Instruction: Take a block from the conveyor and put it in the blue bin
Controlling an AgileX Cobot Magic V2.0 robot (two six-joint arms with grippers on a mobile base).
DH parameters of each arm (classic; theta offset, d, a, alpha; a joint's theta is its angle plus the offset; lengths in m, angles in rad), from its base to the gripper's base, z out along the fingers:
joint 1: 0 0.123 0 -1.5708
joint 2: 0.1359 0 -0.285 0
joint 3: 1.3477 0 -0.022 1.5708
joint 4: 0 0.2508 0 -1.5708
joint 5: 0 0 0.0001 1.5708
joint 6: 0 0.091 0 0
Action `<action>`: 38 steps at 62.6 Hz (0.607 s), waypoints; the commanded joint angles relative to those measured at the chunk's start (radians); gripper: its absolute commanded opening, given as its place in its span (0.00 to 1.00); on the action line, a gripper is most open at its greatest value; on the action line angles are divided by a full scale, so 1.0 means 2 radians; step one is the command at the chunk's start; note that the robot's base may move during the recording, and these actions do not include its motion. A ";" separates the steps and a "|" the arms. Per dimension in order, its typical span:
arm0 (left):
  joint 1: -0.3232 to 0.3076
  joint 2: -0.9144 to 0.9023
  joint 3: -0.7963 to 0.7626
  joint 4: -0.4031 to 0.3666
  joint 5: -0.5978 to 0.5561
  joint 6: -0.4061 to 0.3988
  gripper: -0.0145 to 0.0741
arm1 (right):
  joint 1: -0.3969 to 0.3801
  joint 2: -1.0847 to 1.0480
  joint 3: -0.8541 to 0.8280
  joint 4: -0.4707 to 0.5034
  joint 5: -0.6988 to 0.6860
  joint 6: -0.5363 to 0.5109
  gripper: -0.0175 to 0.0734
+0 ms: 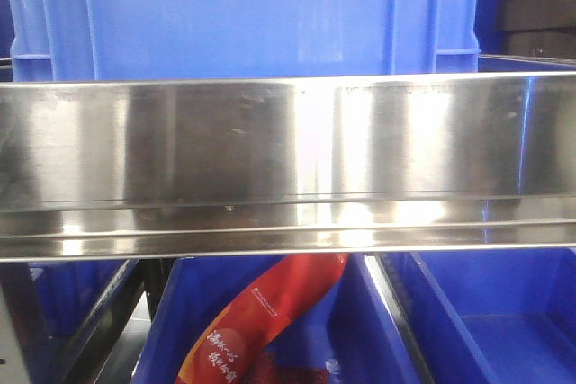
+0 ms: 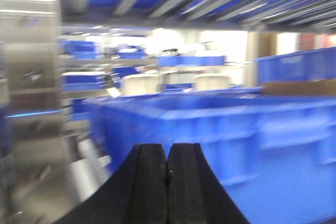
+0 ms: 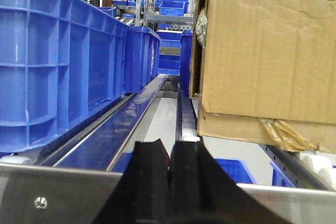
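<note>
Steel fills the front view: a polished rail [image 1: 288,164] runs straight across, with a blue crate [image 1: 243,15] standing behind and above it. Below the rail sit more blue bins [image 1: 504,321], and one [image 1: 360,330] holds a red packet [image 1: 270,321] with pale lettering. No block or conveyor belt can be seen in any view. In the left wrist view, the left gripper [image 2: 167,182] has its black jaws pressed together with nothing between them — beyond lies a blurred blue bin [image 2: 236,129], then shelves of further bins. In the right wrist view, the right gripper [image 3: 169,182] has its jaws together too, over a steel edge [image 3: 58,192]; past them a channel runs away between a row of blue crates [image 3: 63,61] and a cardboard box [image 3: 262,61] — small bins sit on racks far behind.
</note>
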State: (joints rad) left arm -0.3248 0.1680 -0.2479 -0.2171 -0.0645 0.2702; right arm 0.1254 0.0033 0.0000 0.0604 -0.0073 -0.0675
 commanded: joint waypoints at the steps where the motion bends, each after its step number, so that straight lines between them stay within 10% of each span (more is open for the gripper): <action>1: 0.044 -0.023 0.027 0.056 0.010 -0.054 0.04 | -0.002 -0.002 0.000 -0.005 -0.013 0.002 0.01; 15: 0.116 -0.078 0.053 0.090 0.116 -0.076 0.04 | -0.002 -0.002 0.000 -0.005 -0.013 0.002 0.01; 38: 0.151 -0.084 0.124 0.113 0.013 -0.119 0.04 | -0.002 -0.002 0.000 -0.005 -0.013 0.002 0.01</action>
State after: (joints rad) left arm -0.0280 0.0047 -0.0242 0.0154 0.0970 0.0454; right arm 0.1254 0.0033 0.0000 0.0567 -0.0097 -0.0675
